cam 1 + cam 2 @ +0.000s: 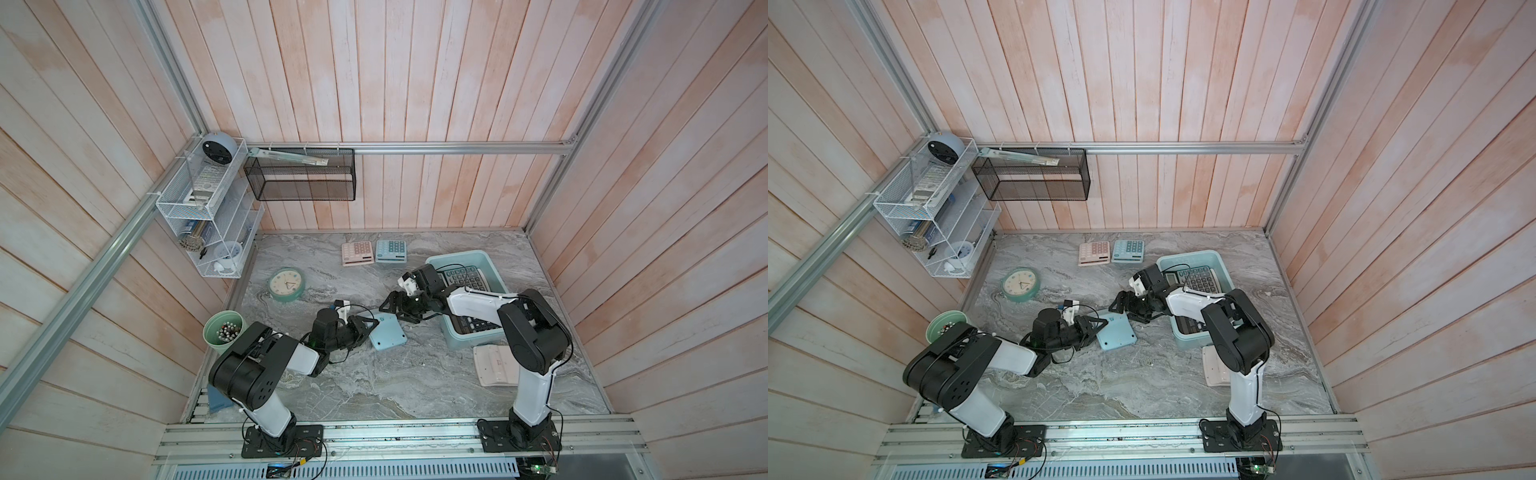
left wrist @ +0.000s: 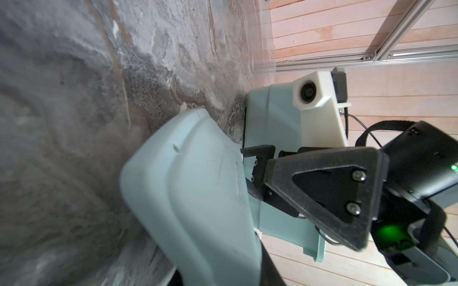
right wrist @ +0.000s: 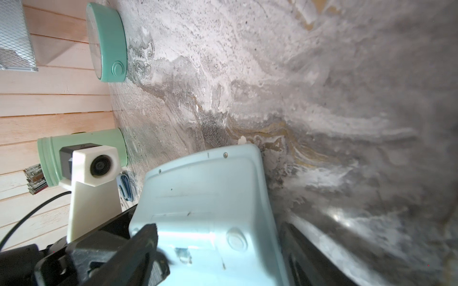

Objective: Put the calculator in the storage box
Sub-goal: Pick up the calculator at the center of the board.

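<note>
Grasp stage: the calculator is gripped but not yet carried. Left hand (image 1: 371,325) sits low over the table (image 1: 374,386) with its jaws narrow, pinching the near edge of the calculator (image 1: 388,337). The calculator is mid-table between the two hands, face down, just left of the storage box (image 1: 469,340) and not touching it. In the left wrist view its gripped end looks tipped up off the table; how far, cannot tell. Right hand (image 1: 395,312) is at the calculator's far corner with its jaws wide, one above and one below the corner, and no squeeze is visible. The storage box already holds dark calculators (image 1: 463,276), and the right arm reaches out across its left side

Next move, as I judge it: the right hand backs away to free the path. The left hand then lifts the calculator and stands it up mid-table for the right hand, which closes on it before the left opens, then puts it in the box. A pinch on one thin edge means the calculator may droop or swivel, so go slow

Calculator look: pale blue plastic, wedge-shaped with rounded corners. The smooth back is up, showing small screw holes, a round foot and a faint hatch outline. No keys are visible
</note>
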